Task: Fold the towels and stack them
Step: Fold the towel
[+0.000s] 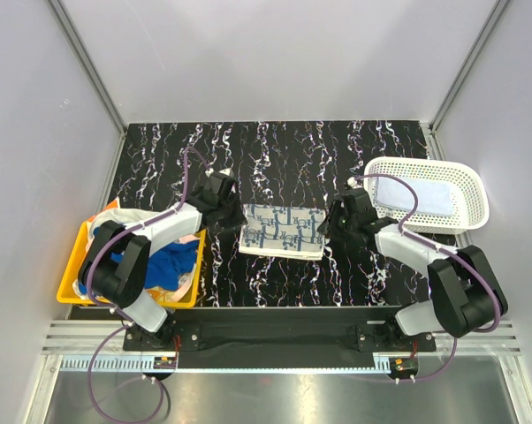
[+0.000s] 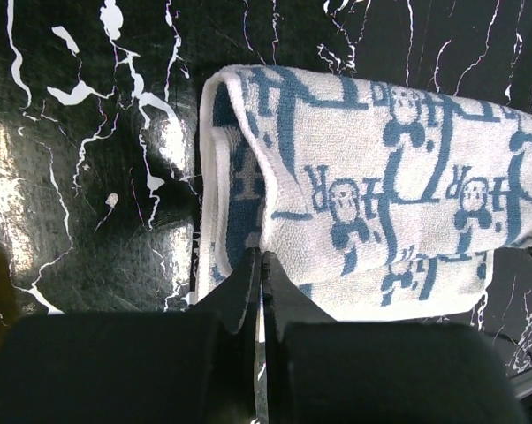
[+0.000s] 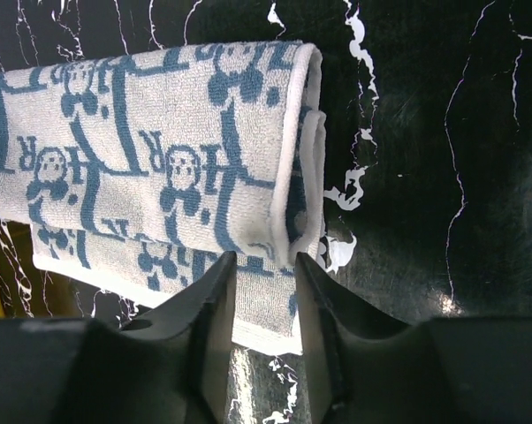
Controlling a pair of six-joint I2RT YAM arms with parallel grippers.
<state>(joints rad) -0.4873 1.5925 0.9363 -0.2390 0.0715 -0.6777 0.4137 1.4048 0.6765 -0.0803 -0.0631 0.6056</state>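
White blue-printed towel (image 1: 282, 231) is lying folded mid-table; left gripper (image 2: 260, 258) is clenching at its edge, pinch unclear; right gripper (image 3: 266, 263) is gaping. Overhead and right wrist views are showing the yellow bin (image 1: 69, 276).

Roughly six towels (image 1: 282, 230), one bin (image 1: 72, 274), one basket (image 1: 474, 190).

Left arm (image 1: 164, 223), right arm (image 1: 406, 246): silver-white links, bulky black joints, blocky black wrist housings. Purple cable (image 1: 185, 177) along each, trailing off below the bases. Bases bolted to black rail (image 1: 284, 336). Fingers (image 2: 235, 296): matte black wedges, tapering to thin tips.
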